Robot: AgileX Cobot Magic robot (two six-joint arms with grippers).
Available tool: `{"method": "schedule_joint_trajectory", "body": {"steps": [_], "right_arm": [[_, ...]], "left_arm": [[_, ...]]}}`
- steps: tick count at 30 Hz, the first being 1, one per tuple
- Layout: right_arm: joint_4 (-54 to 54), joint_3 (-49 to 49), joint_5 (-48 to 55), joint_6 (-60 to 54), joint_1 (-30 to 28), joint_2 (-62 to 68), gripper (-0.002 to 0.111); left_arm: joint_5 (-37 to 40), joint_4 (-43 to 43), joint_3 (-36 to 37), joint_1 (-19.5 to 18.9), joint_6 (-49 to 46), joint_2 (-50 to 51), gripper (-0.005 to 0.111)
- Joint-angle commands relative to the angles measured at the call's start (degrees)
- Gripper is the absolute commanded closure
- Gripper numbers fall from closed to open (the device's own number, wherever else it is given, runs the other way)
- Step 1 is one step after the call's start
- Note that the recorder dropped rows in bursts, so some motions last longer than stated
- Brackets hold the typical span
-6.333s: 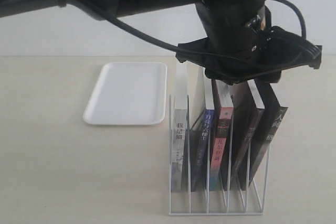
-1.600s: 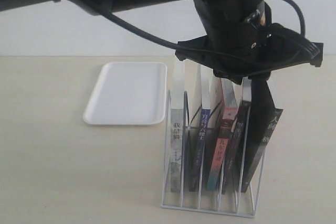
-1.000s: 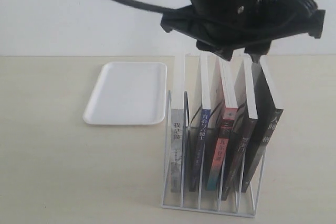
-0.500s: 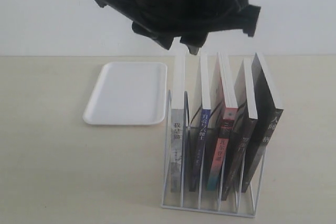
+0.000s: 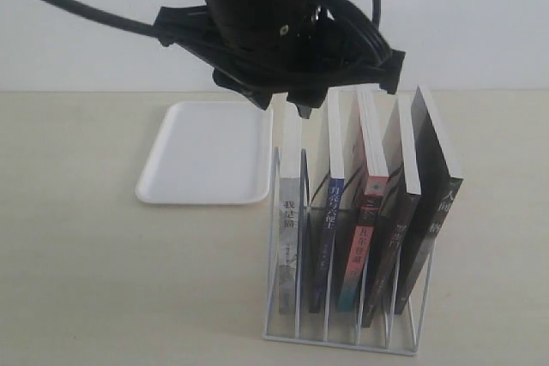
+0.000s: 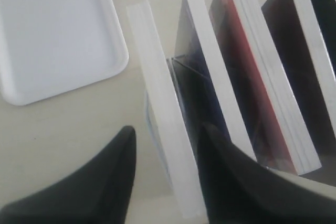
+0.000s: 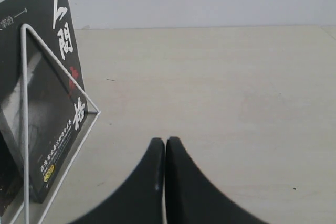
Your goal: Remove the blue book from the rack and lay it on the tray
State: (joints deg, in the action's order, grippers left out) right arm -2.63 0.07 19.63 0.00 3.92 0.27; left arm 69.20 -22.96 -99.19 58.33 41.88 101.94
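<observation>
The blue book (image 5: 328,233) stands second from the left in the white wire rack (image 5: 339,336); its page edge (image 6: 212,77) shows in the left wrist view. My left gripper (image 5: 287,107) hangs open just above the rack's left end. Its fingers (image 6: 113,177) straddle the page edge of the leftmost, grey-spined book (image 6: 163,124), and the other finger lies over the gap next to the blue book. The white tray (image 5: 206,152) lies flat to the left of the rack and holds nothing. My right gripper (image 7: 165,141) is shut on nothing, low over the table beside the rack (image 7: 24,103).
A red-and-teal-spined book (image 5: 360,233) and two black books (image 5: 429,212) fill the slots right of the blue one. The outermost black cover (image 7: 52,108) leans against the wire divider. Bare tabletop (image 7: 236,93) lies beyond the right gripper.
The left gripper rose off the rack's right side, swung left across the book tops, and has dropped slightly over the leftmost books. Earlier, the rack shifted slightly on the table.
</observation>
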Motion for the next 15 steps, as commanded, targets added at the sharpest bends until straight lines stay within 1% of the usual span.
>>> {"method": "schedule_joint_trajectory", "body": {"steps": [1, 15], "right_arm": [[0.09, -0.07, -0.64, 0.00, -0.38, -0.27, 0.108], [0.08, -0.07, -0.53, 0.00, -0.38, -0.27, 0.108]], "left_arm": [[-0.49, 1.28, 0.19, -0.03, -0.78, 2.36, 0.069], [-0.03, 0.08, 0.19, -0.03, -0.78, 4.39, 0.069]]}}
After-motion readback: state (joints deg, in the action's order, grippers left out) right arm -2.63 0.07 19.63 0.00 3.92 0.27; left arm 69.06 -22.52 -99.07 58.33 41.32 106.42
